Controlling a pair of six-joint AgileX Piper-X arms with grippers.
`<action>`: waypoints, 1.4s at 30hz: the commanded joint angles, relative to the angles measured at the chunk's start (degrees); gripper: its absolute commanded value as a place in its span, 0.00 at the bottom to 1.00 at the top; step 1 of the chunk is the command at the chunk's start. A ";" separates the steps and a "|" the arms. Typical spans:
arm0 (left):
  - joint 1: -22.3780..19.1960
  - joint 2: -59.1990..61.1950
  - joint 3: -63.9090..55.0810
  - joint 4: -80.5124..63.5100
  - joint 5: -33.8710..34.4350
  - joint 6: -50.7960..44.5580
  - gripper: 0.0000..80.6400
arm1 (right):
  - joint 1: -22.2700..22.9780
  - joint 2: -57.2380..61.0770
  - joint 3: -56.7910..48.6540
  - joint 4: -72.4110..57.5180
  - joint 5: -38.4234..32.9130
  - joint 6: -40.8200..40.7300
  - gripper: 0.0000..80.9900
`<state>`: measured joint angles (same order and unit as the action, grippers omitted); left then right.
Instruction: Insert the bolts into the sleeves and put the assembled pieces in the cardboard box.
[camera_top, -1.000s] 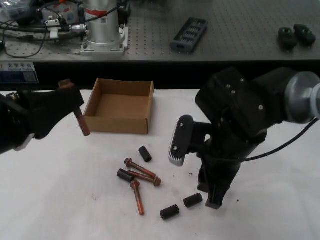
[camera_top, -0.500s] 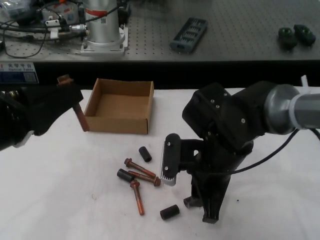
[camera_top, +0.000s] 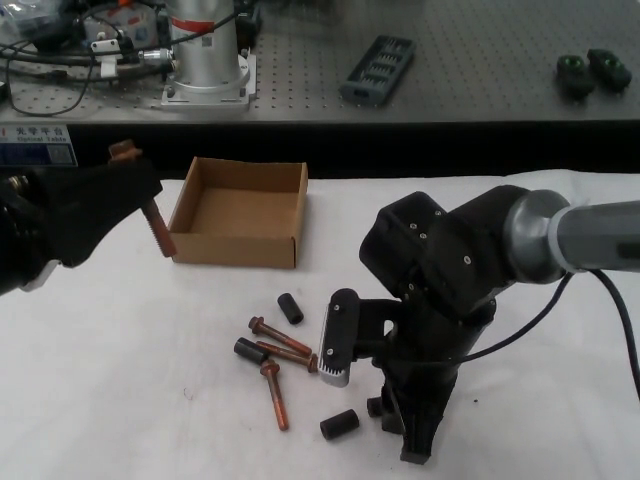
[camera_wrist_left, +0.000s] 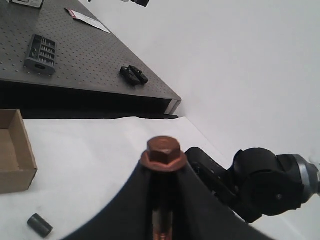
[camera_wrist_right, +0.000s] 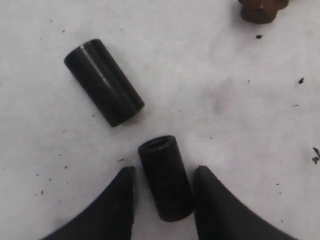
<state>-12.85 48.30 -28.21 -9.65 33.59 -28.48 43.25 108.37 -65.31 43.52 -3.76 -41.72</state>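
Observation:
My left gripper (camera_top: 140, 205) hangs above the bench left of the cardboard box (camera_top: 235, 250), shut on a copper bolt (camera_top: 155, 225) that points downward. Its hexagonal head (camera_wrist_left: 163, 152) sits between the fingers in the left wrist view. My right gripper (camera_top: 380, 400) is down at the cloth, open, its fingers on either side of a black sleeve (camera_wrist_right: 166, 177) without touching it. A second sleeve (camera_wrist_right: 104, 82) lies just beside it, also seen in the high view (camera_top: 339, 425). Three more bolts (camera_top: 285, 345) and two sleeves (camera_top: 290, 307) lie between the box and the right arm.
The box stands open and empty at the back of the white cloth. Behind it runs a dark perforated bench with a metal post (camera_top: 205, 50), a black rack (camera_top: 378, 65) and cables. Free cloth lies to the left front and far right.
The right arm has moved left and toward the front, lowering its open fingers around a sleeve. The left gripper has risen slightly with the bolt.

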 joint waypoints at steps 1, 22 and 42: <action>0.19 -0.60 -0.33 -1.27 -0.32 0.12 0.01 | 0.21 1.41 -0.20 -0.39 -1.10 1.04 0.25; -0.25 11.10 -0.33 -20.32 1.89 -3.55 0.01 | -14.92 -26.00 13.93 -21.19 -29.60 28.68 0.06; -13.85 34.82 -9.21 -31.58 1.64 -9.77 0.01 | -18.41 -32.29 41.46 -62.68 -41.42 35.97 0.06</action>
<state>-26.19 82.67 -36.76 -40.02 35.88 -39.74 24.57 75.48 -24.19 -16.76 -44.83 -6.07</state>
